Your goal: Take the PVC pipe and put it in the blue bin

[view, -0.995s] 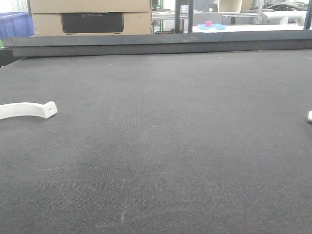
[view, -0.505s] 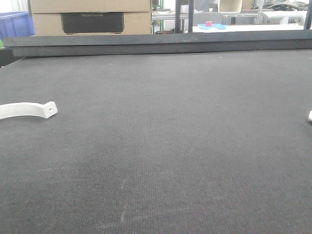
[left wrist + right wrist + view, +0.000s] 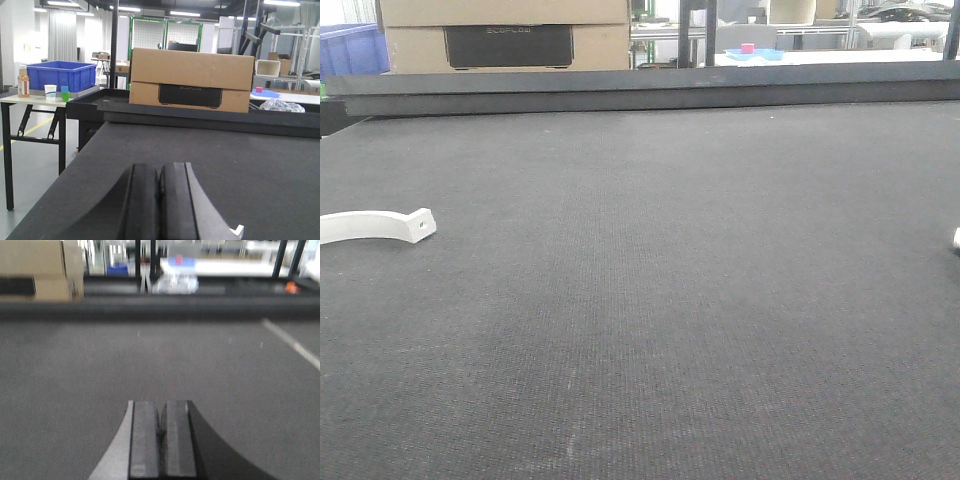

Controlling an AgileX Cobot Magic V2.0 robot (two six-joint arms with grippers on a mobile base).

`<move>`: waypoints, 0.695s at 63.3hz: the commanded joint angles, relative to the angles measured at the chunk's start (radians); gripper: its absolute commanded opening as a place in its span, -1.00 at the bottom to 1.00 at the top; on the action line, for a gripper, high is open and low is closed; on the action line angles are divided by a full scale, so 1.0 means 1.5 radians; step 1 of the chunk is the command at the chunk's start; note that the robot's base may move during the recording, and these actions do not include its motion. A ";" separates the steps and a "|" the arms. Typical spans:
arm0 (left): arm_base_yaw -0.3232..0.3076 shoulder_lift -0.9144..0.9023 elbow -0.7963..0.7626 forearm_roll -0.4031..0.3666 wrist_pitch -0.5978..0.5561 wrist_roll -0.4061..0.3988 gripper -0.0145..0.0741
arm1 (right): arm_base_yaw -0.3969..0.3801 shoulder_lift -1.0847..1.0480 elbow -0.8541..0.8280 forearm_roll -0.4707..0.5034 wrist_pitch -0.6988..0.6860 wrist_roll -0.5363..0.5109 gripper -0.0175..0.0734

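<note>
Nothing is visibly shifting since one second ago: pipe (image 3: pixel 375 225) is lying in the same spot on the mat (image 3: pixel 670 300), at about 9 o'clock in the front view, its left part cut by the picture edge. It is resting flat, arching upward, with the squared end and its small dark hole pointing toward 3 o'clock. Bin (image 3: pixel 350 50) is showing at 10 o'clock in that view, beyond the mat's far rail and well apart from the pipe; in the left wrist view it is sitting on a side table (image 3: pixel 30 97) at 10 o'clock, beside a bottle (image 3: pixel 23 82) and two cups. Box (image 3: pixel 190 80) is standing at 11 o'clock beyond the rail. Left gripper (image 3: pixel 159 200) is hovering over the mat with its two fingers pressed together, pad against pad. Right gripper (image 3: pixel 162 440) is hovering likewise over bare mat, its fingers closed on each other; this view is blurring. A small white object (image 3: pixel 956 237) is peeking in at 3 o'clock in the front view, too cropped to identify.
</note>
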 commanded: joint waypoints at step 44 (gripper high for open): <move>-0.004 0.607 -0.289 -0.010 0.007 0.000 -0.92 | 0.050 0.324 -0.148 -0.007 0.125 0.001 -0.98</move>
